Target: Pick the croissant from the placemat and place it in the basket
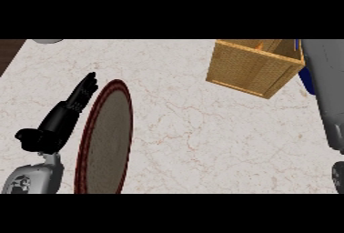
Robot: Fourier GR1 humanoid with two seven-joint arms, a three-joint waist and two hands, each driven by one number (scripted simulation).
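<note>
Head view, marble counter (201,136) seen steeply from above. Left hand (64,116) sits at the view's left, fingers straight and together pointing up and away, thumb sticking out to the side low down; it holds nothing and lies just beside the left rim of the placemat (107,141). Placemat is an oval, grey-brown centre with a dark red border, running from mid-left down to the lower edge. No croissant shows on it or anywhere I can make out, so I cannot tell where it is. Basket (252,68), woven tan box with an open top, stands at upper right, well apart from the placemat; a bit of orange shows inside, contents not identifiable. Right forearm (326,91), grey, runs along the right edge from the top down past the basket's right side, with a blue strip between it and the basket. Right hand is not visible, only a dark piece at the lower right corner, so cannot tell its fingers' state. Small grey object (47,41) at the top left edge, cut off.
</note>
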